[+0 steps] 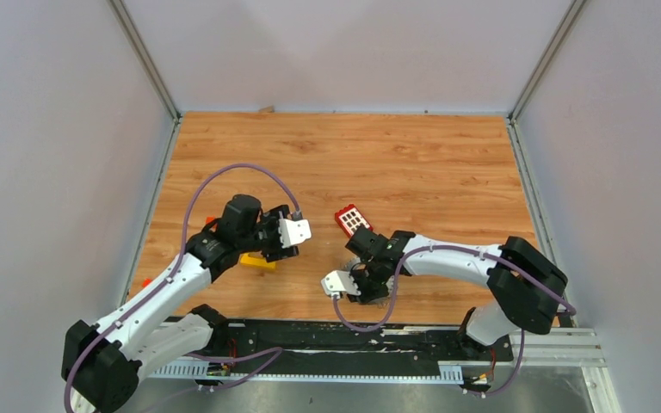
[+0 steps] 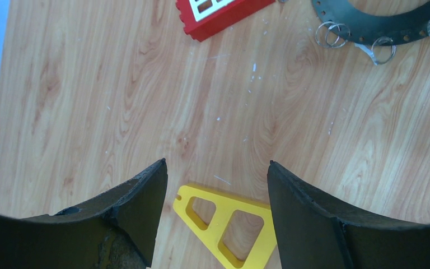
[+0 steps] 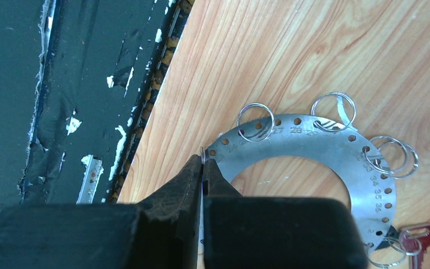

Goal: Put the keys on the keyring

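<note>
hidden: keyring [image 3: 313, 143] partly behind right jaws
look: flat grey, numbered holes round it
right jaws: pinching its rim
left jaws: wide open

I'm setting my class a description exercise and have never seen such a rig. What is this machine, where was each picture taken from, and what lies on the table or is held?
The machine is a left arm and a right arm bolted to a table's near edge. One picture looks down from above; the others come from a camera on each wrist. On the table lie a red block, a yellow triangular frame and the keyring: a grey ring with numbered holes, wire loops and a red-headed key. The left claw hangs open over the frame, empty. The right claw is pinched shut on the keyring's rim.
</note>
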{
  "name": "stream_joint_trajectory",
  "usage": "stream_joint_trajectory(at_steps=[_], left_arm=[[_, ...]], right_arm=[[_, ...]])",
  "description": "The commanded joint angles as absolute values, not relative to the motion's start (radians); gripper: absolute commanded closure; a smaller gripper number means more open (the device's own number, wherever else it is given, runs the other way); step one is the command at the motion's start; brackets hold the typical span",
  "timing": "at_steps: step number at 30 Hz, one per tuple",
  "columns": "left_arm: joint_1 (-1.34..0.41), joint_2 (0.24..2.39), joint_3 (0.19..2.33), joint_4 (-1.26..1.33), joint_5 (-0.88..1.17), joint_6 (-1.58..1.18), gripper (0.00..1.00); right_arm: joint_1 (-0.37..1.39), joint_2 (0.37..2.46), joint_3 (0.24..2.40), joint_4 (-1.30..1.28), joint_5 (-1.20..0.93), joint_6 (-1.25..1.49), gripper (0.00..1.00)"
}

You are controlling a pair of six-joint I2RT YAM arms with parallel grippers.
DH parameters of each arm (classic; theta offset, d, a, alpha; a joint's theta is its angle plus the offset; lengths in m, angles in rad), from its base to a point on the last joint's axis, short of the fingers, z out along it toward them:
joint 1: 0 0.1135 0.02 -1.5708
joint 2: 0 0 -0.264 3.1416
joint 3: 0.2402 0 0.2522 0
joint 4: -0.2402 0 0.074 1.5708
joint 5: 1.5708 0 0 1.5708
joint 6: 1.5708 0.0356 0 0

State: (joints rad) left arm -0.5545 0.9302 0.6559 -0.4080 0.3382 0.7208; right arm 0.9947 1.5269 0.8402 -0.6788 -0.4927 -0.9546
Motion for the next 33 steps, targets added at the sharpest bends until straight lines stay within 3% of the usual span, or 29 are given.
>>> stream_joint_trajectory(at_steps=[1, 15, 23, 33], left_arm=[[-0.548, 0.921, 0.726, -0.379, 0.406, 0.679, 0.27], [-0.572, 1.002, 0.863, -0.151, 0.874, 0.456, 0.32], [-0.658, 1.089, 0.985, -0.146, 0.862, 0.425, 0.4], [-0.69, 1.16, 0.97, -0.082, 0.857, 0.491, 0.51]], right_arm=[[0.992, 1.432, 0.892, -0.705, -0.488, -0.958, 1.0], [0.767, 1.171, 1.112, -0.632, -0.636, -0.717, 1.0], [0.735, 1.176, 1.175, -0.613, -0.629, -0.637, 1.0], [0.733, 1.178, 1.222, -0.683, -0.627, -0.601, 1.0]])
